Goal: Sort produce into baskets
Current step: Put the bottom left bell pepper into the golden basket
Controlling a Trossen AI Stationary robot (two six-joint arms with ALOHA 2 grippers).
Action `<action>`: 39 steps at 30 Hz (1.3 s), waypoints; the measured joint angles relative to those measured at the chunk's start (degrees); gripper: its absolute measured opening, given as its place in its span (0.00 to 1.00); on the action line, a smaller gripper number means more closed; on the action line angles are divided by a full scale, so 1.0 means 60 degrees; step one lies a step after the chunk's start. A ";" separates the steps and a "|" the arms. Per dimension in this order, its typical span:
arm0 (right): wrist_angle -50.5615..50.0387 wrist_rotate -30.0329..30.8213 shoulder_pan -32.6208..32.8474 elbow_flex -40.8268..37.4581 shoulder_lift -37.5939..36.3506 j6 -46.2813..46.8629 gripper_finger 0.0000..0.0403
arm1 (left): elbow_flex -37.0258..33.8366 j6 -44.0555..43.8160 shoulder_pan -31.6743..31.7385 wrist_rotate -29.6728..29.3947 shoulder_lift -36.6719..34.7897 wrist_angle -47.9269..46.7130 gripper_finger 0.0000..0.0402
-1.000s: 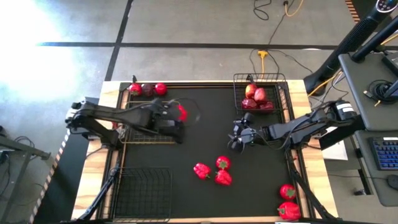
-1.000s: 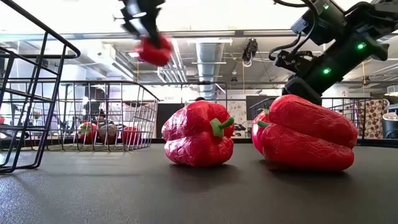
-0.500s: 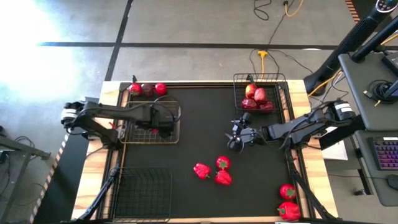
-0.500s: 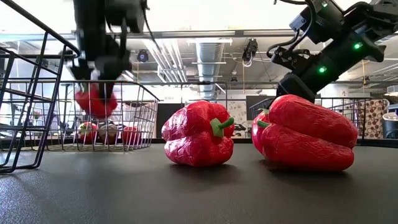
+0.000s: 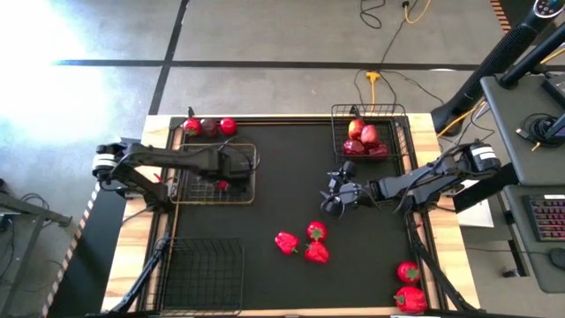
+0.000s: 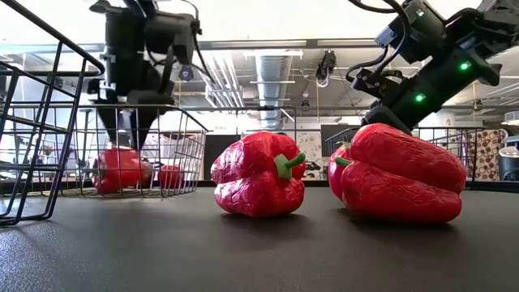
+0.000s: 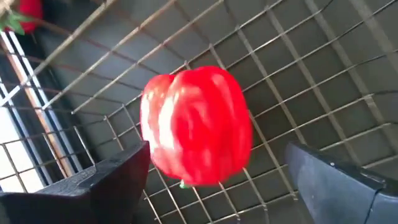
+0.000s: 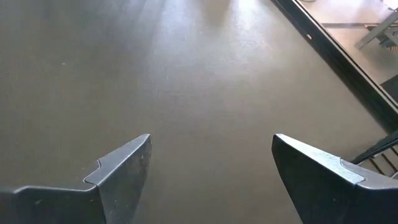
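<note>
One pepper [image 7: 198, 127] now lies in the 9 o'clock basket [image 5: 250, 173], released; left gripper [image 5: 228, 173] fingers apart above it. Right gripper [image 5: 334, 201] fingers apart, centre table [image 5: 291, 177].

no text, label, brand, number or sign can be read in any view.
</note>
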 joint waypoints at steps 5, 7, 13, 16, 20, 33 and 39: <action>0.0110 0.0007 0.0000 0.0004 -0.0018 -0.0118 0.81 | 0.1446 0.0197 -0.0027 -0.0134 -0.0014 -0.0393 0.88; 0.0127 0.0014 0.0000 0.0004 -0.0018 -0.0131 0.81 | 0.2149 0.0522 -0.0098 -0.0168 -0.0018 -0.0252 0.88; 0.0160 0.0018 0.0000 0.0007 -0.0018 -0.0210 0.81 | 0.3255 0.2412 -0.0992 -0.0164 -0.0025 0.1724 0.88; 0.0160 0.0018 0.0000 0.0007 -0.0018 -0.0211 0.81 | 0.3144 0.3415 -0.1744 -0.0160 0.0002 0.3231 0.88; 0.0157 0.0022 0.0000 0.0011 -0.0022 -0.0206 0.81 | 0.2650 0.3888 -0.2622 -0.0347 0.0292 0.5561 0.88; 0.0160 0.0025 0.0000 0.0018 -0.0029 -0.0091 0.81 | 0.2745 0.4975 -0.4291 0.0468 0.2761 0.7147 0.88; 0.0164 0.0025 0.0000 0.0018 -0.0029 0.0051 0.81 | 0.3398 0.5437 -0.4539 0.0552 0.3673 0.6770 0.88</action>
